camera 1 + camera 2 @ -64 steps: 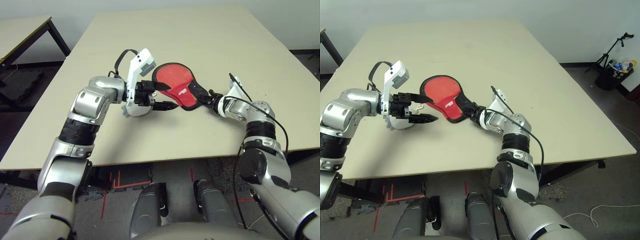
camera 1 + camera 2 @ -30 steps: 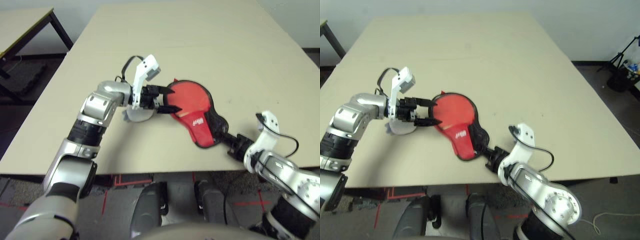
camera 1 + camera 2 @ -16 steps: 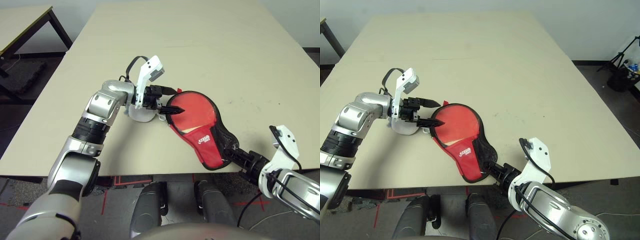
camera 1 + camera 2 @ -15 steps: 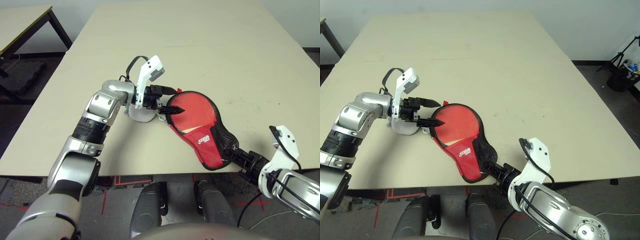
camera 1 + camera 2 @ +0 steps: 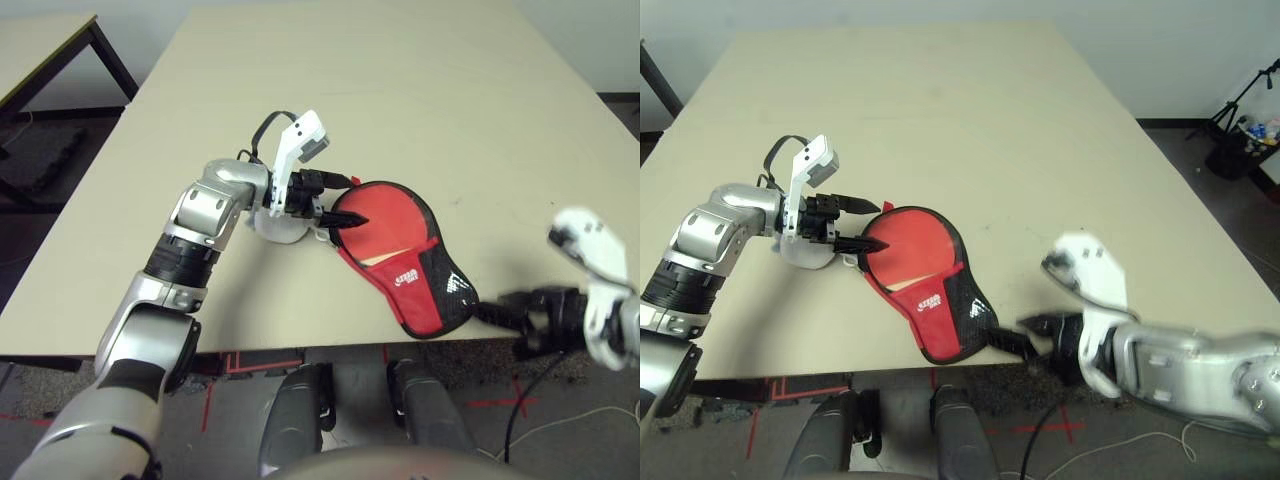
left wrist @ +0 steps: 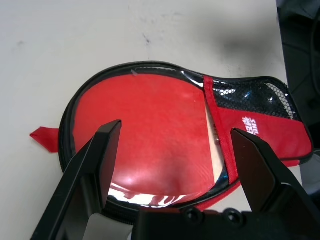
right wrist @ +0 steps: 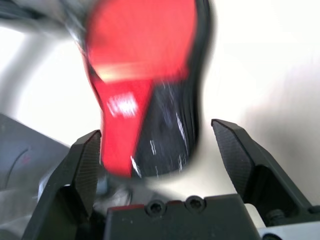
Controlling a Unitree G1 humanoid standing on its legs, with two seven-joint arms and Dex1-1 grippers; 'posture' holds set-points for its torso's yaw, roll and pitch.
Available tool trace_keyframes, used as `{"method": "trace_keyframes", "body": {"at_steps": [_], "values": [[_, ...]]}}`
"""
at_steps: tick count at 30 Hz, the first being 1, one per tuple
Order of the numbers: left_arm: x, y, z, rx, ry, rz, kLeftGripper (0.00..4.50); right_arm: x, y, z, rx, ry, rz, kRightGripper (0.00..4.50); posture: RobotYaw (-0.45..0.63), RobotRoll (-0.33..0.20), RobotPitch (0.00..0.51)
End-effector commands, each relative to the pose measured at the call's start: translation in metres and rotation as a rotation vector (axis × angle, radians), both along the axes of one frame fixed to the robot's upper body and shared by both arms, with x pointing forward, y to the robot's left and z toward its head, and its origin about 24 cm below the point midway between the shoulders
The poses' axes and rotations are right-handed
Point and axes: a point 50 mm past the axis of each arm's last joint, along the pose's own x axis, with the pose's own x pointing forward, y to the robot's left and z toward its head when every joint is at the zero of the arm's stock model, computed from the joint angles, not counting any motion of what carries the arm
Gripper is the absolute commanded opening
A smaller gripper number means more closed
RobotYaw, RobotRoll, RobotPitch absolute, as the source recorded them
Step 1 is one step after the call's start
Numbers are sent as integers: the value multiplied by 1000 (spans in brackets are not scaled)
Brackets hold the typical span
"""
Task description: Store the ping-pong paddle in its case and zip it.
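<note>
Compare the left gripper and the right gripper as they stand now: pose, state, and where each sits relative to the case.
The left gripper is over the table, at the round end of the case; the right gripper is off the table's near edge, at the case's narrow mesh end. The left gripper's fingers straddle the case's rim; the right gripper holds nothing and is apart from the case. Both are open and point at the case.

The ping-pong paddle [image 6: 212, 142] seems mostly visible inside the case [image 6: 150, 140].

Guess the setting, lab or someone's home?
Likely a lab or test room: a large bare table holding just the case and a round white object, red tape marks on the floor, and a stand with gear in the corner.
</note>
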Motion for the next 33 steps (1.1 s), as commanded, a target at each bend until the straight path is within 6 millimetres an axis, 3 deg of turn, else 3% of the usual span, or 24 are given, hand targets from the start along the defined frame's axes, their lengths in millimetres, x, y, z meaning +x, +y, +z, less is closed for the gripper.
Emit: {"method": "trace_keyframes", "body": {"at_steps": [1, 6, 13, 17, 22, 29, 33], "values": [[3, -1, 1, 9, -8, 4, 4500, 17, 10, -21, -138, 0, 107, 4474, -175, 0, 136], [7, 1, 4, 21, -28, 17, 4500, 47, 37, -39, -238, -52, 231, 4474, -170, 0, 135], [7, 7, 6, 22, -34, 44, 4500, 60, 58, -52, -304, -80, 406, 4474, -130, 0, 137], [6, 9, 6, 25, -32, 50, 4500, 62, 61, -56, -331, -86, 466, 4474, -127, 0, 138], [6, 13, 4, 33, -34, 66, 4500, 62, 62, -72, -397, -81, 543, 4474, -115, 0, 140], [5, 16, 5, 34, -39, 82, 4500, 78, 57, -98, -541, -130, 578, 4474, -106, 0, 139], [6, 20, 9, 41, -48, 96, 4500, 78, 58, -108, -535, -85, 612, 4474, -96, 0, 131]]}}
